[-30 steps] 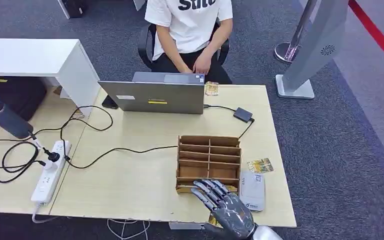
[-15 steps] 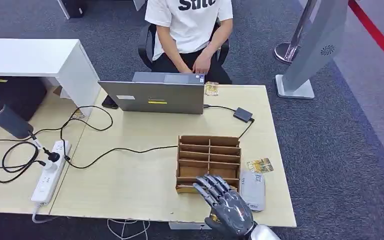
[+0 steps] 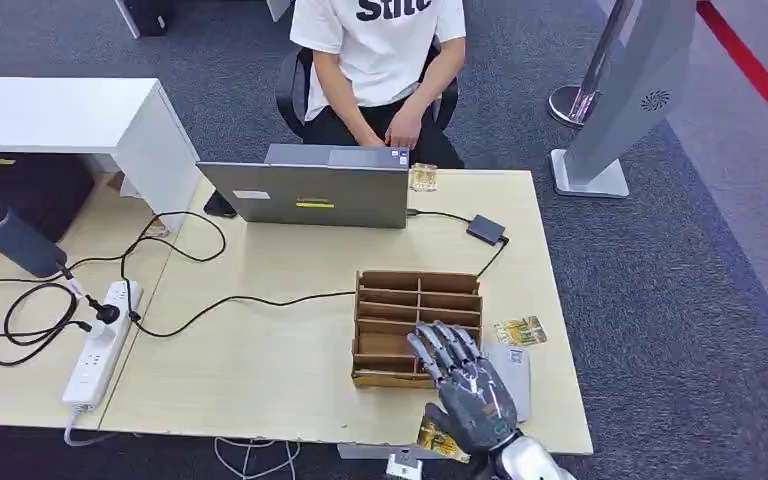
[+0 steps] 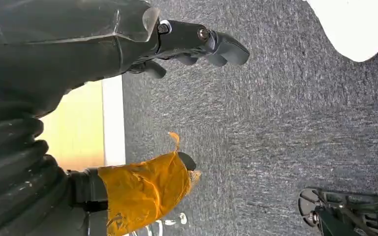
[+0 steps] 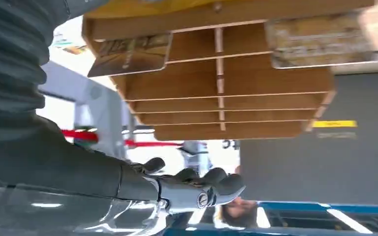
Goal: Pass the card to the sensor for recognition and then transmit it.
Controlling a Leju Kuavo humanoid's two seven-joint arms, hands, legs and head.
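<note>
As the right hand hovers with fingers spread, holding nothing, over the wooden rack near the counter's front edge, we judge it is reaching for a card slotted there.

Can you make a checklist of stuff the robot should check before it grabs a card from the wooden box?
1. Right robot hand free to grab: ok, fingers apart, holding nothing.
2. Right robot hand near the wooden box: ok, over its near right corner.
3. Cards in the box: ok, the right wrist view shows a card in a near slot.
4. Sensor reachable: ok, right beside the box, partly under the hand.
5. Exact alignment with a card: cannot tell.
6. Left robot hand out of the way: ok, hanging over carpet.
</note>
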